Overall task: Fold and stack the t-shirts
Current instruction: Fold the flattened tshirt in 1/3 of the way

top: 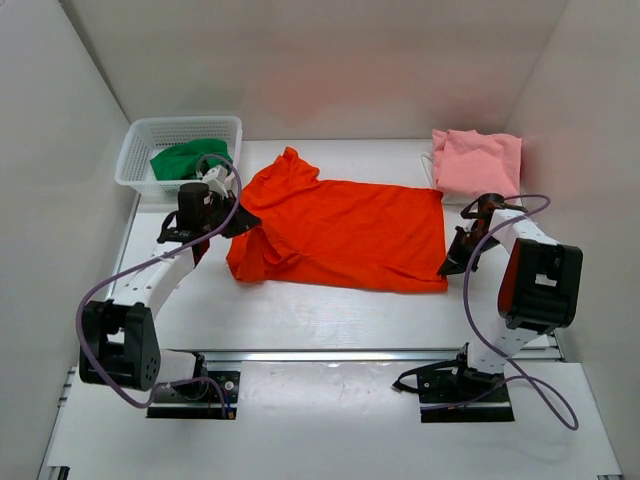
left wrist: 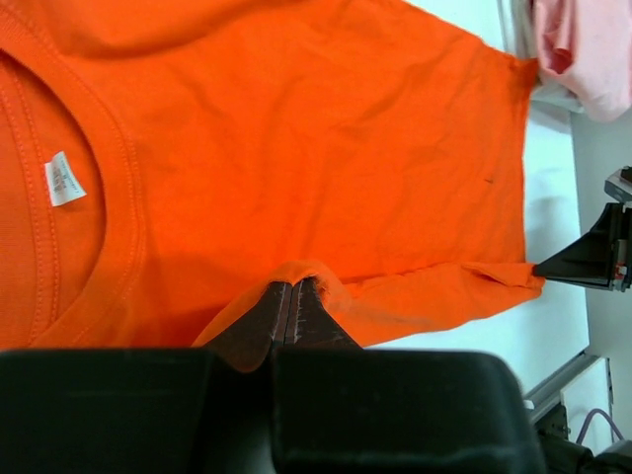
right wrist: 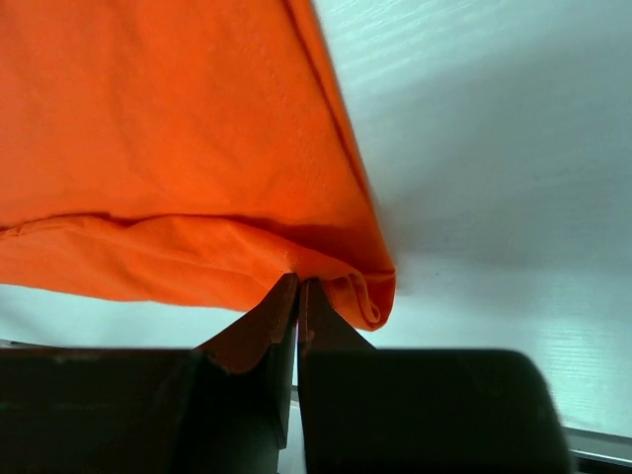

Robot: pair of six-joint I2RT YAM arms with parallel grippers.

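The orange-red t-shirt (top: 340, 230) lies spread across the middle of the table, its near-left part bunched and lifted. My left gripper (top: 245, 220) is shut on a fold of the shirt's near edge beside the collar (left wrist: 294, 286). At the near right corner, my right gripper (top: 447, 268) is shut on the orange hem (right wrist: 298, 281). A folded pale pink t-shirt (top: 478, 162) rests at the far right. The green t-shirt (top: 185, 160) sits crumpled in the basket.
The white mesh basket (top: 135, 150) stands at the far left corner, just behind my left arm. White walls enclose the table on three sides. A metal rail (top: 350, 354) runs along the near edge in front of the arm bases.
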